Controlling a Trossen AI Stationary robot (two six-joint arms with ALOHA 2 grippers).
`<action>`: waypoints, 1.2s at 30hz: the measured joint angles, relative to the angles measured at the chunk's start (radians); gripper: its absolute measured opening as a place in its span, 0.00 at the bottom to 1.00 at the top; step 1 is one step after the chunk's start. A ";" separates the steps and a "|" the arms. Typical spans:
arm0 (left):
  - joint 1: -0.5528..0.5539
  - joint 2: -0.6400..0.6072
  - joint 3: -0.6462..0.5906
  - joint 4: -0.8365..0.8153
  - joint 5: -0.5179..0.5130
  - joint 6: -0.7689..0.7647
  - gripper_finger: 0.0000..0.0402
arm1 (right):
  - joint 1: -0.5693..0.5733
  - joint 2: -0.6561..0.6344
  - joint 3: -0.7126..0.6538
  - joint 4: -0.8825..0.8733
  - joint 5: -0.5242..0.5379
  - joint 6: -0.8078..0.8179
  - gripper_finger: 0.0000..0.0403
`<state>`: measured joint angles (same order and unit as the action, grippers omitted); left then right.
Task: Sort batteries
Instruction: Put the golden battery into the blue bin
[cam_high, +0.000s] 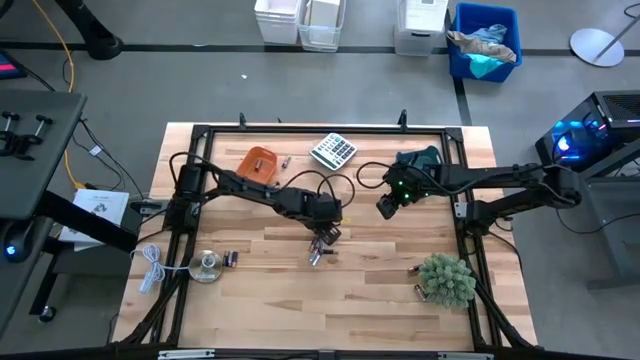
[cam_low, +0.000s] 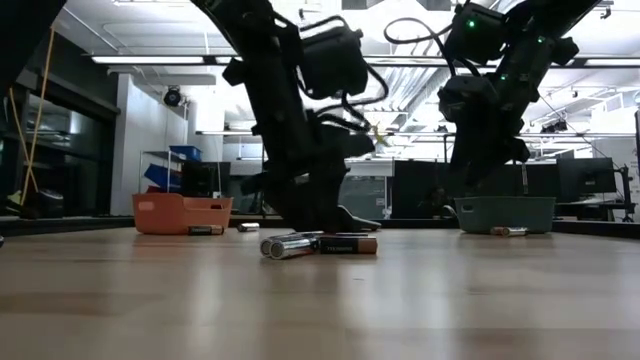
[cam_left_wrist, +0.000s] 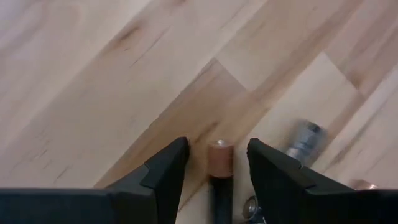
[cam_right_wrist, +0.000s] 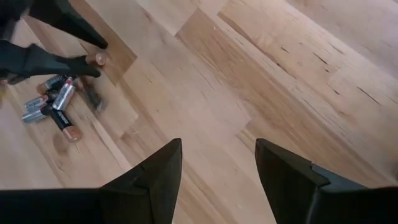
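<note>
Several batteries lie in a small pile on the wood near the table's middle; the low view shows them on their sides. My left gripper reaches down over the pile, open. Its fingers stand on either side of one copper-ended battery, with a gap on both sides. My right gripper hangs open above bare wood, to the right of the pile. More batteries lie near the orange bowl, by the clear disc and by the plant.
An orange bowl and a teal bowl sit toward the far edge, with a grey calculator between them. A clear disc object and a white cord lie near left. A green plant stands near right.
</note>
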<state>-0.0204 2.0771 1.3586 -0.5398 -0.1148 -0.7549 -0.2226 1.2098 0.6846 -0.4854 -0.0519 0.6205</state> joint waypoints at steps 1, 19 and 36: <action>0.000 0.002 0.000 -0.007 -0.005 0.001 0.41 | 0.000 0.000 0.000 0.000 0.000 0.000 0.49; 0.098 -0.179 -0.015 -0.136 -0.031 0.269 0.07 | 0.000 0.000 0.000 0.027 0.060 0.000 0.49; 0.353 -0.117 0.014 0.707 0.269 0.336 0.07 | -0.018 -0.245 0.297 -0.268 0.384 0.108 0.47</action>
<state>0.3323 1.9598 1.3726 0.1668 0.1547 -0.4190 -0.2402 0.9653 0.9820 -0.7536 0.3319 0.7286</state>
